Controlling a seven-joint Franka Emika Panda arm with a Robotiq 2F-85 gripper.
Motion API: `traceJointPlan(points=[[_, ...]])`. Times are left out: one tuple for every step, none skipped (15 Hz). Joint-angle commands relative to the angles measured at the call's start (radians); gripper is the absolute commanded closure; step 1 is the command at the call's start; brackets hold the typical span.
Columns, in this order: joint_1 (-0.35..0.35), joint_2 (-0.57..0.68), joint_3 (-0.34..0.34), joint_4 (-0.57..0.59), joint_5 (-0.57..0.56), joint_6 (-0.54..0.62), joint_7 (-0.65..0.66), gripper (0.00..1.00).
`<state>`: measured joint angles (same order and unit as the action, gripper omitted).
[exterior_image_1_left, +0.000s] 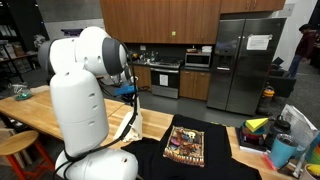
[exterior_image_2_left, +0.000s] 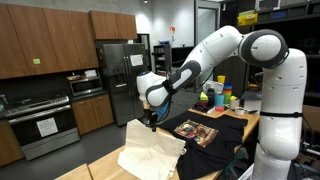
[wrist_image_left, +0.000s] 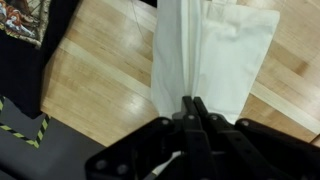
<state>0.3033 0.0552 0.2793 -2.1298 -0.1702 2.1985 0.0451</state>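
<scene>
While pincer clamps | white cloth caught between its tips, draping below

The cloth hangs directly beneath the gripper, pinched at its upper edge, and spreads down onto the table. In the wrist view the cloth reaches ahead of the gripper, and the shirt lies flat on the table off to one side. In an exterior view, cups stand beyond the shirt, well apart from the gripper.
</scene>
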Motion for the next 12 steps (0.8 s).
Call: traceJointPlan(points=[[-0.002,-0.001,0.003,0.002,0.001,-0.003,0.0,0.97],[-0.002,-0.004,0.003,0.001,0.001,-0.003,0.0,0.97],[-0.003,-0.006,0.003,0.001,0.001,-0.003,-0.001,0.97],[-0.004,-0.008,0.002,0.0,0.001,-0.003,-0.001,0.99],[-0.003,-0.006,0.005,-0.005,0.017,0.008,-0.003,0.99],[0.001,-0.006,0.01,-0.011,0.024,0.02,-0.003,0.99],[0.006,-0.01,0.016,-0.017,0.027,0.028,-0.001,0.99],[0.014,-0.01,0.023,-0.021,0.026,0.035,0.01,0.99],[0.024,-0.009,0.033,-0.025,0.022,0.041,0.027,0.99],[0.033,-0.007,0.042,-0.027,0.021,0.048,0.041,0.99],[0.041,-0.008,0.049,-0.031,0.028,0.059,0.06,0.99],[0.048,-0.008,0.056,-0.034,0.033,0.069,0.081,0.99]])
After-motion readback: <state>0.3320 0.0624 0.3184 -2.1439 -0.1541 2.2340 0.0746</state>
